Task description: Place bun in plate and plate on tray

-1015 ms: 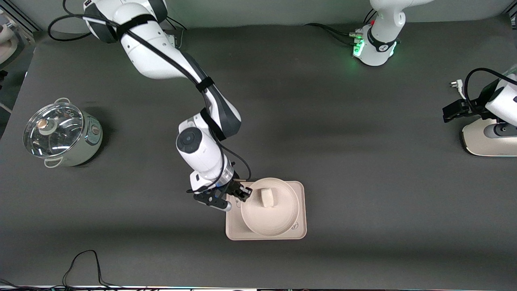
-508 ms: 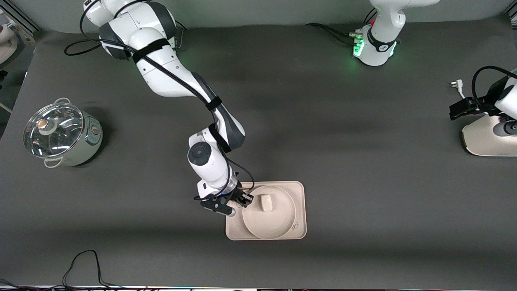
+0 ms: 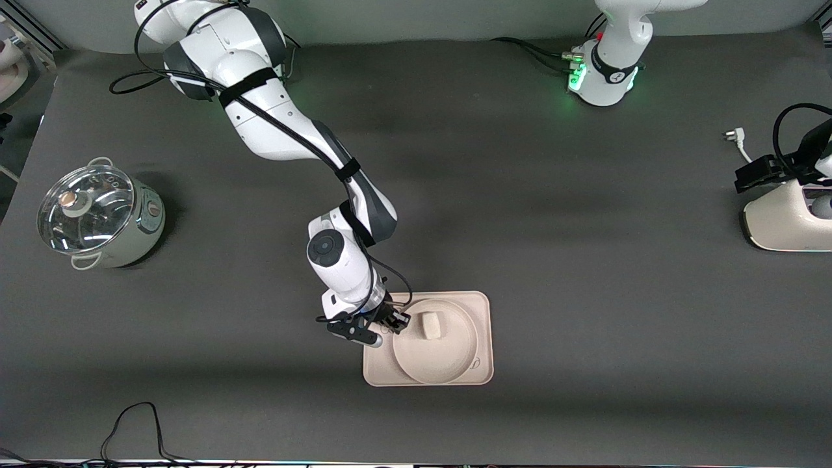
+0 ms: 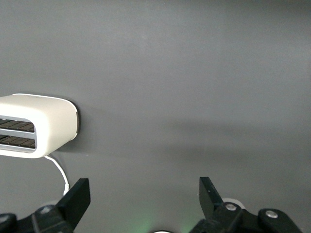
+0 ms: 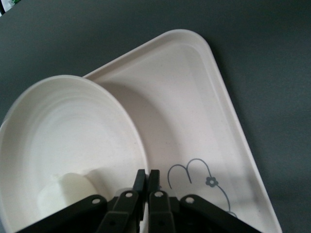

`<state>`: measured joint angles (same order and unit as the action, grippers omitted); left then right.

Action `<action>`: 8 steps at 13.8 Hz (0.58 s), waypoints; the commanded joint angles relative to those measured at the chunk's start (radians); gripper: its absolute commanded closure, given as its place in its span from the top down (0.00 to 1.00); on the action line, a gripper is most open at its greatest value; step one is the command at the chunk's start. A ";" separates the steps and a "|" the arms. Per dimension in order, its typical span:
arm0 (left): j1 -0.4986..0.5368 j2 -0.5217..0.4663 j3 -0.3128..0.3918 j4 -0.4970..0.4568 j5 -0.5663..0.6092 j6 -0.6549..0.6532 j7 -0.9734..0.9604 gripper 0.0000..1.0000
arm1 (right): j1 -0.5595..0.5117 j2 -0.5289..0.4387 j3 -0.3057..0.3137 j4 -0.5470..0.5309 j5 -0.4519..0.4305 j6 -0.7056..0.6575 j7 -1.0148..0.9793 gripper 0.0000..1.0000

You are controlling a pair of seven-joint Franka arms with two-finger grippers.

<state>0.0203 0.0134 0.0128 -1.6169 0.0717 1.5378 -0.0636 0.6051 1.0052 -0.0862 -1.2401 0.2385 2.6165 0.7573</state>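
The round cream plate (image 3: 435, 356) lies within the rectangular tray (image 3: 378, 372), and the small cream-white bun (image 3: 430, 324) sits in it. My right gripper (image 3: 395, 321) is shut on the plate's rim, at the edge toward the right arm's end. In the right wrist view the shut gripper (image 5: 147, 177) pinches the rim of the plate (image 5: 63, 131). That held edge stands a little above the tray (image 5: 194, 107), beside its rabbit drawing. The bun (image 5: 60, 194) shows beside the fingers. My left gripper (image 4: 143, 194) is open and empty, by the toaster.
A white toaster (image 3: 783, 224) stands at the left arm's end of the table, also seen in the left wrist view (image 4: 36, 127), with its plug (image 3: 732, 135) on the mat. A lidded pot (image 3: 97, 216) stands at the right arm's end.
My right gripper has lowered the plate with the bun down onto the tray. The left arm has drawn back toward its end of the table.
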 commanded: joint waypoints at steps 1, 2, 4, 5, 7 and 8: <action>0.003 -0.016 0.000 -0.003 -0.003 -0.009 0.001 1.00 | -0.008 -0.034 0.002 0.008 0.030 -0.070 -0.036 1.00; 0.001 -0.016 0.000 -0.003 -0.004 -0.004 0.002 1.00 | -0.005 -0.040 0.002 0.004 0.030 -0.075 -0.035 1.00; 0.001 -0.016 -0.002 -0.003 -0.004 -0.004 0.001 1.00 | -0.007 -0.040 0.002 0.004 0.030 -0.075 -0.035 1.00; 0.001 -0.015 -0.002 -0.003 -0.004 -0.004 0.001 1.00 | -0.010 -0.045 0.002 0.004 0.030 -0.079 -0.035 1.00; 0.000 -0.016 -0.004 -0.003 -0.004 -0.004 0.001 1.00 | -0.010 -0.085 -0.003 0.005 0.030 -0.154 -0.035 1.00; 0.000 -0.015 -0.004 -0.003 -0.004 -0.004 0.001 1.00 | -0.010 -0.115 -0.004 0.004 0.030 -0.200 -0.036 1.00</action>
<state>0.0204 0.0133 0.0113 -1.6168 0.0700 1.5390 -0.0636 0.5998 0.9569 -0.0881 -1.2282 0.2385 2.5070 0.7568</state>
